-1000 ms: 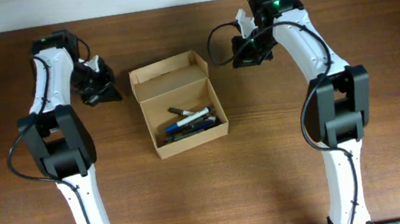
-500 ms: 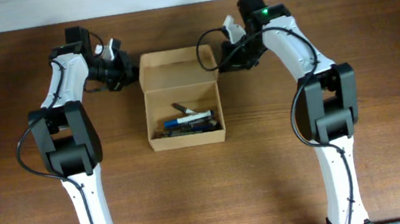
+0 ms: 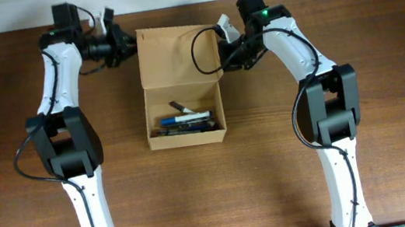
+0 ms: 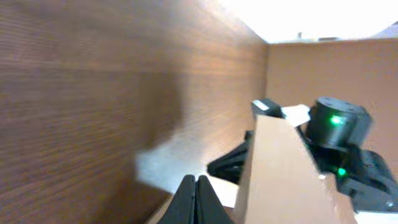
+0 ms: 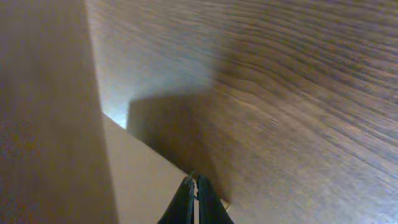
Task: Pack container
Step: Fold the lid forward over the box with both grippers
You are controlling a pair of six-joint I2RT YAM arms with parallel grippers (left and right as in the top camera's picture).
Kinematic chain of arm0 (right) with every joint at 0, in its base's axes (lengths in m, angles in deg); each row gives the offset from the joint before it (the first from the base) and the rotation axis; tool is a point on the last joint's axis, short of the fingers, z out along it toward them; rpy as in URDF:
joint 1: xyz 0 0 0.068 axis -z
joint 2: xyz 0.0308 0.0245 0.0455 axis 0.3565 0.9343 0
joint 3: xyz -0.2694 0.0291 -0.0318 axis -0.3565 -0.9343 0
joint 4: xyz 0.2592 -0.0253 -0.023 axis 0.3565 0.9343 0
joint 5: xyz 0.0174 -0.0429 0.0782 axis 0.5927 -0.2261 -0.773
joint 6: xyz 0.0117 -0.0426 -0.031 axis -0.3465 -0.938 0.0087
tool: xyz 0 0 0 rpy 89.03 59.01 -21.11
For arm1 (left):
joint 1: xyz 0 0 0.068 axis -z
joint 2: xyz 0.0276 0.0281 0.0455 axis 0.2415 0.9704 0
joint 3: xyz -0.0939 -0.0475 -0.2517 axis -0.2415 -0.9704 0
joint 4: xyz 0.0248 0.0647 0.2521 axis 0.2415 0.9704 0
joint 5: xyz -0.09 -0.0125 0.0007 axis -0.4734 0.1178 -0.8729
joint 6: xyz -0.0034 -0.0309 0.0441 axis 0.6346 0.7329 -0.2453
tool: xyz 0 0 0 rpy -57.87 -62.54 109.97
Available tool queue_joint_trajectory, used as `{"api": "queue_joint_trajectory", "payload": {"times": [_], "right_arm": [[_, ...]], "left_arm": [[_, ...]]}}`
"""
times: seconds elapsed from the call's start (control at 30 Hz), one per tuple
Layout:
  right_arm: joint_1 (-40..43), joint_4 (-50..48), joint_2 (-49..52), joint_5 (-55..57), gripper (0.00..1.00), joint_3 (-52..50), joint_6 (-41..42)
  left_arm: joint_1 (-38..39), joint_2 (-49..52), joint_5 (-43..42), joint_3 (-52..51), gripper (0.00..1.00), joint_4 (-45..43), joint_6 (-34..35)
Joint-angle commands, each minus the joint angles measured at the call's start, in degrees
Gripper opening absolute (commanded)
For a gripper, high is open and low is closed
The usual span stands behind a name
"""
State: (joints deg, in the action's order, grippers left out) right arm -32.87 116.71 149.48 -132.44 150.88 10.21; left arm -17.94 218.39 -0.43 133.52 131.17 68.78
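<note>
Jaws on both arms are clenched tight with nothing between them. The left gripper (image 3: 125,47) sits at the left edge of the raised flap (image 3: 177,54) and the right gripper (image 3: 224,48) at its right edge. From where I stand I can't tell whether either tip actually touches the cardboard.

The container (image 3: 188,138) sits in the middle of the tabletop (image 3: 389,104), between the two arms and towards the far side. Its lid is open and folded back on the far side.

The risks I see:
- The box looks light, so an uneven nudge from one side would likely slide or twist it on the wood rather than fold the flap.
- Closed tips have little to press with, so one could slip off the thin edge and let the flap spring back.
- The pens (image 3: 185,121) lie heaped at the near end. If one rides high, the lid may jam on it.
- The two arms work close together over the box, so a misjudged sweep could bring them into each other.

Counted: two arms, two grippers, one cardboard box with one flap. The pens are a small pile, at least three, one of them blue and white. They overlap too much for an exact count.
</note>
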Motion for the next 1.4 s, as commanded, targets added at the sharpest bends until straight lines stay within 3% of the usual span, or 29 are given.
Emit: {"api": "queue_joint_trajectory", "payload": {"times": [0.0, 0.2, 0.6, 0.8, 1.2, 1.37], "right_arm": [[-0.4, 2.3, -6.0, -2.6, 0.04, 4.4, -6.2], [-1.5, 9.5, -9.4, 1.9, 0.04, 11.3, -10.5], [-4.6, 14.7, -10.5, 3.4, 0.04, 12.3, -10.6], [-9.6, 17.4, -16.2, 19.5, 0.04, 12.3, -10.6], [-17.6, 28.0, -18.9, 34.3, 0.04, 12.1, -10.6], [-17.6, 29.9, -18.9, 35.0, 0.04, 12.1, -10.6]], "left_arm": [[0.1, 0.5, -2.6, 7.6, 0.01, 4.4, -3.1], [0.6, 0.5, 4.5, 16.7, 0.01, 20.0, -12.7], [0.7, 0.5, 6.1, 17.4, 0.02, 31.9, -18.9], [1.6, -0.2, 17.4, 19.3, 0.01, 41.1, -20.7], [11.5, -7.3, 41.9, 18.1, 0.02, 42.0, -17.7], [13.9, -10.9, 46.5, 12.5, 0.02, 42.0, -17.5]]}}
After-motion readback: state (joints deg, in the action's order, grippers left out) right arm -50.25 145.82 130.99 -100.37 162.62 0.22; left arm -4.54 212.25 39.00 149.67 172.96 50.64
